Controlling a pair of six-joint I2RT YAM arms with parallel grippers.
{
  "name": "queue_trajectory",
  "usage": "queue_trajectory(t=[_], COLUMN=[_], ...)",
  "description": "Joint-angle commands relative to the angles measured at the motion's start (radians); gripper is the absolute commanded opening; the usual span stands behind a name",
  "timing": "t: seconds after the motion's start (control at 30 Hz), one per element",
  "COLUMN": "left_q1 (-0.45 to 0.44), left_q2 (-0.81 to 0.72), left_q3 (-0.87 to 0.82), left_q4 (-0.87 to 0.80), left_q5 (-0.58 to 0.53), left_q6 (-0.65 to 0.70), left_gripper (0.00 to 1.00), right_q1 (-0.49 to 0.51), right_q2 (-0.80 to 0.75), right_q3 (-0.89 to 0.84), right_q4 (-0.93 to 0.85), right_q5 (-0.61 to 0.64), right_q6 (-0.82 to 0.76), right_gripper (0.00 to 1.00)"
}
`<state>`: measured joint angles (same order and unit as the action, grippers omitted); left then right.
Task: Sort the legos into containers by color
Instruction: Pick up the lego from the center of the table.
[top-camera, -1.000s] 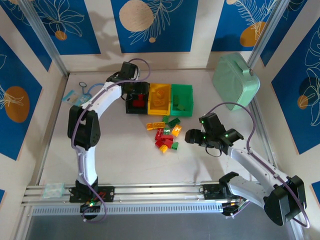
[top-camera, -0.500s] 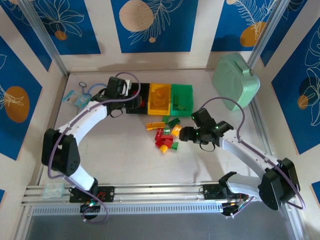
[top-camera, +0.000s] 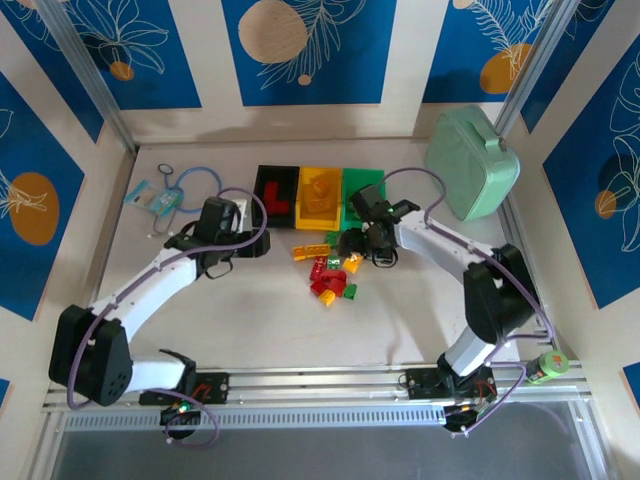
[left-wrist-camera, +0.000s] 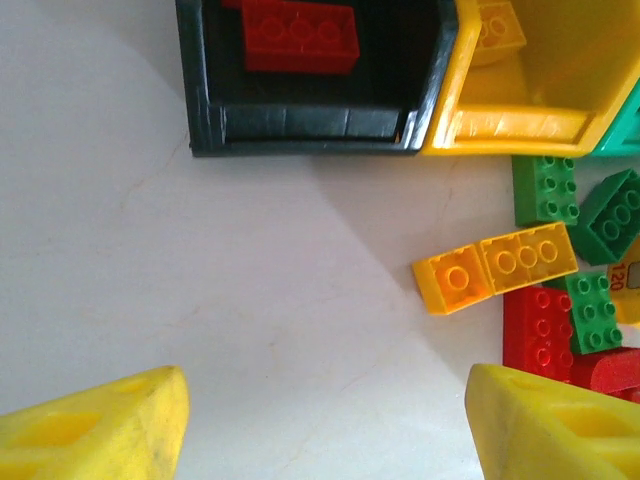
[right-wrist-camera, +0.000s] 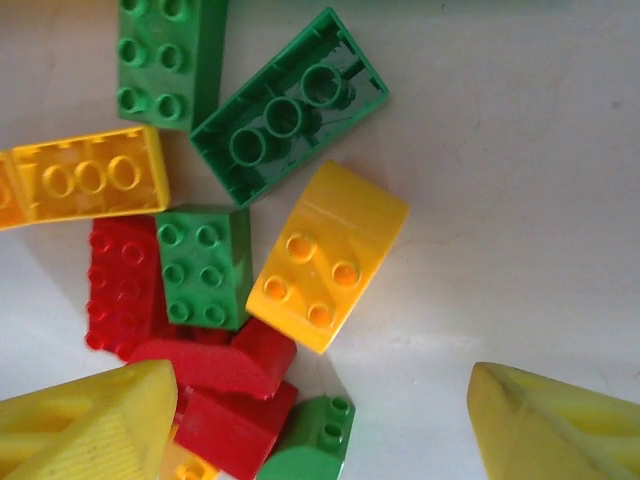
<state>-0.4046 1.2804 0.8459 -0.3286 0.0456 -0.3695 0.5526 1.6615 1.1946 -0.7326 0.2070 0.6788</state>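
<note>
You read "120" on one label (left-wrist-camera: 618, 276); three containers (top-camera: 321, 170) stood joined; left gripper (left-wrist-camera: 328, 420) and right gripper (right-wrist-camera: 322, 432) gaped, empty.

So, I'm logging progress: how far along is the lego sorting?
Started: a red brick lies in the black bin, a yellow brick in the yellow bin. Nothing is held: left hand and right hand are open. The loose pile is left to sort.
</note>
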Motion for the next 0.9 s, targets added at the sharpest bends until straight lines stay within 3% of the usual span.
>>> queue_trajectory(t=[0.0, 0.4, 0.87], left_q1=[-0.013, -0.020, -0.022], left_q2=[-0.044, -0.055, -0.047], left_q3=[-0.044, -0.128, -0.140], left_q4=[0.020, 0.090, 0.104], left_q5=[0.018, 0.034, 0.035], left_q6=[-0.026, -0.052, -0.051], left_gripper=[0.72, 0.70, 0.67], right_q1=[0.005, 0.010, 0.047], right_q2=[0.063, 0.215, 0.148], right_q3=[0.059, 0.126, 0.077], right_q4=[-0.064, -0.062, -0.088], right_q5=[0.024, 0.046, 0.114], right_q6=[0.033, 0.095, 0.125], right_gripper=[0.76, 0.68, 0.39])
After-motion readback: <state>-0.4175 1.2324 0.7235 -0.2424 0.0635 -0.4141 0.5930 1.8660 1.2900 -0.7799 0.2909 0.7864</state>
